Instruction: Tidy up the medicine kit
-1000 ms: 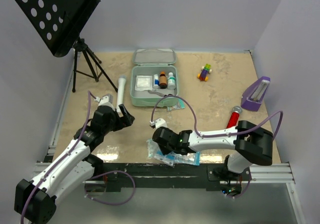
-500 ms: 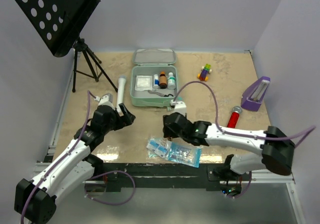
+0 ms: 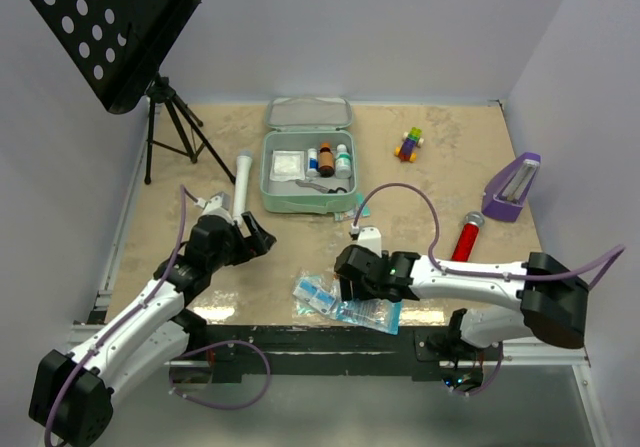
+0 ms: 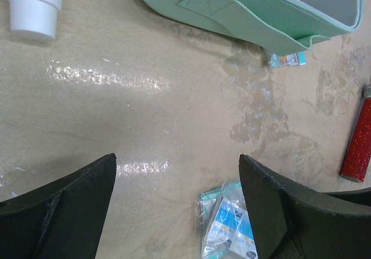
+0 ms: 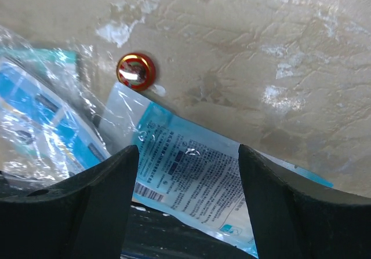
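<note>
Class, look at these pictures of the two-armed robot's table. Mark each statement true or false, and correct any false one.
1. The medicine kit lies open. True.
2. The left gripper holds the white tube. False: it is open and empty, and the tube lies on the table beside the kit.
3. The blue packets lie inside the kit. False: they lie on the table near its front edge.
4. The right gripper is open above the packets. True.
5. A brown bottle is in the kit. True.
</note>
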Available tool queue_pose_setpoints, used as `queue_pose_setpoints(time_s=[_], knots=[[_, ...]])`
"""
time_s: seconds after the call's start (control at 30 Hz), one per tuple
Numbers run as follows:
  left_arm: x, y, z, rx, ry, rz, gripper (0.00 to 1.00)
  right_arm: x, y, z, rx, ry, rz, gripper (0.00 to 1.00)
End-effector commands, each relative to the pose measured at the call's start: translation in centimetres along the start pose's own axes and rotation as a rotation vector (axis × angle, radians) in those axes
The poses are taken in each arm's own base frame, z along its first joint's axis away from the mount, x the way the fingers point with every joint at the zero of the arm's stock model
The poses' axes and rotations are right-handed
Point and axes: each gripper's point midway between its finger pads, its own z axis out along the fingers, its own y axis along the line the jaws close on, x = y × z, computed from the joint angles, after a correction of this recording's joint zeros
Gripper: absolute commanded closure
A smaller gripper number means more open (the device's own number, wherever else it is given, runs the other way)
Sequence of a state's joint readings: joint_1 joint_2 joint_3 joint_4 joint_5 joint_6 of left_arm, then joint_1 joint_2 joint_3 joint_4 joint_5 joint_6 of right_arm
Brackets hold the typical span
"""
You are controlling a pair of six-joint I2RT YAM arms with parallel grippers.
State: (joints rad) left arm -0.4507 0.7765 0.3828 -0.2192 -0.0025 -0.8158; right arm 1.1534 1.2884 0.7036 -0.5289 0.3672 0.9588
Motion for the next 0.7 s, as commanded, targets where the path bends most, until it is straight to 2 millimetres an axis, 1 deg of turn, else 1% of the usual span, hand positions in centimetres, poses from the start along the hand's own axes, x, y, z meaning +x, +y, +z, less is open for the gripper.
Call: queue_pose_setpoints(time_s=[0.0,0.17,0.23,0.3,0.37,0.43,0.47,0.57,0.63,0.67], knots=[[-0.5,-1.4,0.1,0.07,-0.02,-0.028,0.1,1.2,0.1,-0.3,0.031,0.069,-0.073,0.28],[-0.4,-1.2,0.1,0.067,-0.017,-0.025,0.1,3.4,0.5,1.2,0.031,0.136,-0.141,0.31],[-0.5,-1.3,0.1,0.067,-0.021,-0.025,0.1,4.1,0.8,1.8,0.012,0.156,-0.156,0.37],[-0.5,-1.2,0.1,0.063,-0.021,-0.023,0.1,3.9,1.1,2.1,0.018,0.149,-0.166,0.44],[-0.5,-1.2,0.1,0.063,-0.021,-0.023,0.1,3.6,1.8,2.2,-0.002,0.14,-0.162,0.54],[-0.5,-1.1,0.1,0.057,-0.02,-0.021,0.1,3.3,2.3,2.3,-0.02,0.13,-0.155,0.68],[-0.5,-1.1,0.1,0.056,-0.021,-0.02,0.1,3.3,2.6,2.3,-0.03,0.126,-0.154,0.78],[-0.6,-1.1,0.0,0.053,-0.022,-0.02,0.1,2.9,3.0,2.0,-0.047,0.114,-0.136,1.0],[-0.7,-1.2,0.0,0.053,-0.024,-0.017,0.1,2.1,3.1,1.1,-0.048,0.092,-0.127,1.0],[-0.8,-1.2,0.0,0.054,-0.025,-0.017,0.1,1.2,3.3,0.5,-0.048,0.066,-0.117,1.0]])
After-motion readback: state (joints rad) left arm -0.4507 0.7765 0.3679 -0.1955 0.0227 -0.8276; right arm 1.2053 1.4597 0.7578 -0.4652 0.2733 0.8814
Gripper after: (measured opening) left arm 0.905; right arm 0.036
